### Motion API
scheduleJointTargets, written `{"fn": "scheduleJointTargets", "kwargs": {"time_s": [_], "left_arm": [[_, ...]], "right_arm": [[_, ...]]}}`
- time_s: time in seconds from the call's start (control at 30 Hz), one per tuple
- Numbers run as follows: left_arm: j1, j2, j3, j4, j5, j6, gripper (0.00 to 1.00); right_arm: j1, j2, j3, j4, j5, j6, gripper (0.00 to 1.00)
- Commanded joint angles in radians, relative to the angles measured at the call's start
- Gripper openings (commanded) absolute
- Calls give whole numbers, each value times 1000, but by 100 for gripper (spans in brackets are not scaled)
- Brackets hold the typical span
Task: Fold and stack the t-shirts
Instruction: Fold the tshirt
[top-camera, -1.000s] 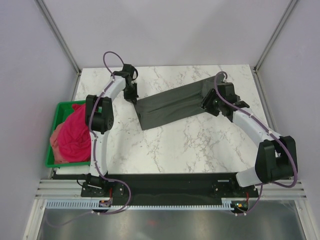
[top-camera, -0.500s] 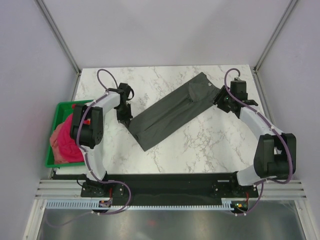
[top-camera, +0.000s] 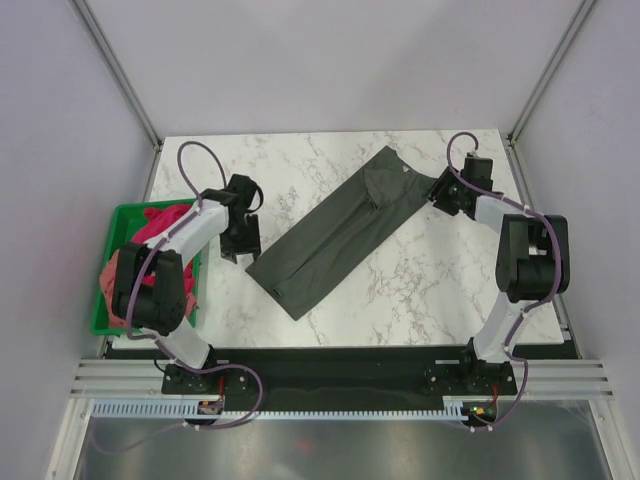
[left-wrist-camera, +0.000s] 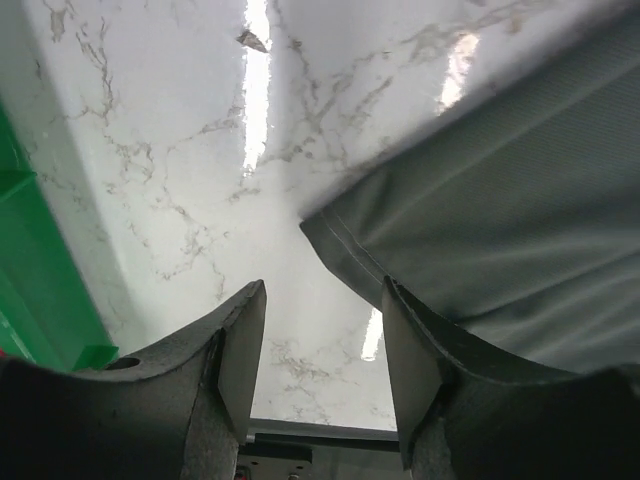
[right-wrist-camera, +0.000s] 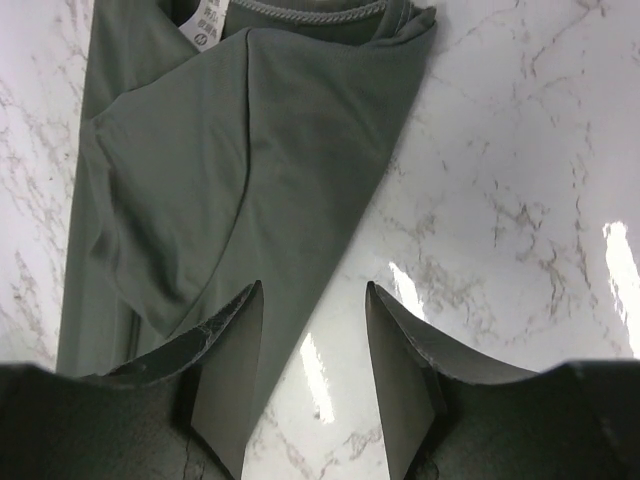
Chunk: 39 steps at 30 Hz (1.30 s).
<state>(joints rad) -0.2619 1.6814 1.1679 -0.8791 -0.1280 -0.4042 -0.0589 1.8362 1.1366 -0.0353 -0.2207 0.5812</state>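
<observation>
**Left fingers and right fingers are both hanging wide open, gripping nothing**

The left ones are hovering just off the hem corner of the grey shirt, and the right ones are sitting over its collar end. The shirt is lying as a long strip diagonally across the surface, so I'm guessing it's laid out for the next fold. The right wrist view is showing the neck label. Only the top view is catching the pink shirts waiting in the bin.
</observation>
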Motion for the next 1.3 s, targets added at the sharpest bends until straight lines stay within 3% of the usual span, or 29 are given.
{"fn": "scheduleJointTargets", "kwargs": {"time_s": [0.0, 0.2, 0.33, 0.43, 0.5, 0.53, 0.63, 0.77, 0.8, 0.9, 1.0, 1.07, 1.1, 1.23, 1.27], "left_arm": [[-40, -121, 50, 37, -32, -2, 58], [-45, -175, 99, 60, 123, 30, 59], [-45, -198, 33, 179, 313, 1, 58], [-45, -187, 21, 213, 367, -21, 57], [-45, -180, 26, 218, 409, -25, 56], [-45, -180, 30, 223, 419, -25, 55], [-45, -167, 10, 247, 432, -9, 54], [-43, -118, -1, 246, 465, -1, 54], [-43, -97, -4, 246, 468, -4, 55], [-43, -34, 13, 239, 473, -1, 57], [-43, 17, 41, 233, 440, 19, 60], [-43, 81, 64, 221, 386, 41, 61], [-45, 107, 97, 195, 380, 51, 61], [-42, 196, 133, 184, 337, 83, 62], [-42, 233, 139, 184, 347, 91, 62]], "right_arm": [[-16, 61, 69, 103, 0, -49, 54], [-22, 208, 181, 66, 3, -61, 53], [-22, 264, 244, 43, 58, -87, 52], [-24, 325, 294, 8, 70, -96, 49], [-30, 363, 365, -26, 76, -118, 37], [-35, 398, 388, -37, 78, -129, 22], [-55, 461, 488, -67, 75, -174, 3], [-74, 573, 740, -141, 21, -230, 0], [-75, 624, 796, -159, 9, -237, 2], [-87, 710, 1015, -264, -40, -236, 26], [-91, 652, 1062, -344, -63, -164, 40], [-84, 565, 918, -339, -71, -83, 46], [-76, 467, 860, -337, -69, -58, 53], [-21, 200, 516, -334, -39, 89, 61], [22, 143, 356, -306, -19, 113, 61]]}}
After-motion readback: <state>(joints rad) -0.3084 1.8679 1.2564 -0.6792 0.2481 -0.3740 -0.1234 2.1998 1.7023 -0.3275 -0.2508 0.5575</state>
